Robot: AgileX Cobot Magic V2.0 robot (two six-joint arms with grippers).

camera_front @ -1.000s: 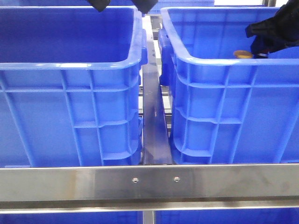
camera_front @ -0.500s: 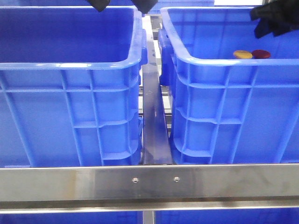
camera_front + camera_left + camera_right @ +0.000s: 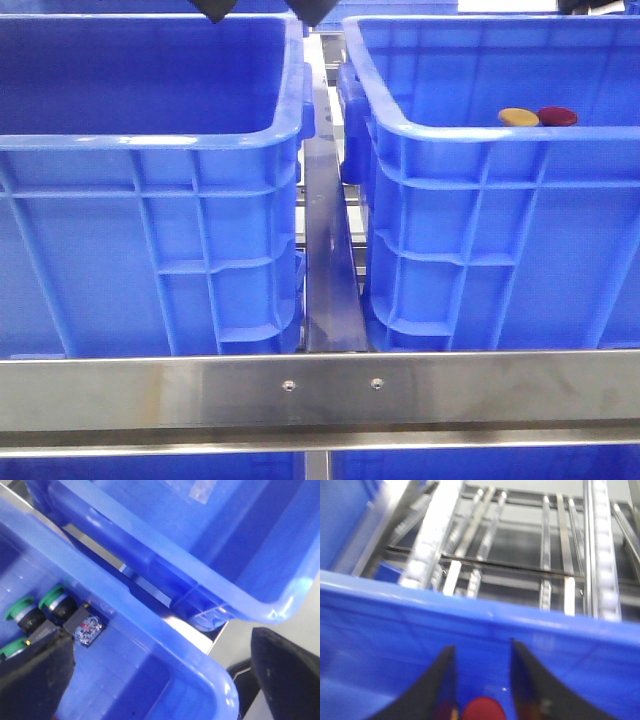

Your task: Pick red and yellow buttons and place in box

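The orange-yellow button point(image 3: 518, 117) and the dark red button point(image 3: 557, 116) lie side by side inside the right blue crate point(image 3: 450, 130), the box. My right gripper point(image 3: 481, 647) is open and empty above that crate. The red button point(image 3: 482, 711) shows below, between its fingers and not touching them. It is almost out of the front view at the top right. My left gripper point(image 3: 160, 680) is wide open and empty. Its fingertips point(image 3: 213, 10) hang over the far right corner of the left blue crate point(image 3: 150, 140).
Green-capped push-button switches point(image 3: 55, 597) lie in the crate under my left gripper. A steel rail point(image 3: 325, 250) runs between the two crates and a steel crossbar point(image 3: 320, 390) runs along their front. Roller tracks point(image 3: 600, 555) stand beyond the right crate.
My right gripper has risen out of the right crate and almost left the front view. The red button, hidden behind the gripper earlier, now lies beside the yellow one. The left gripper has not moved.
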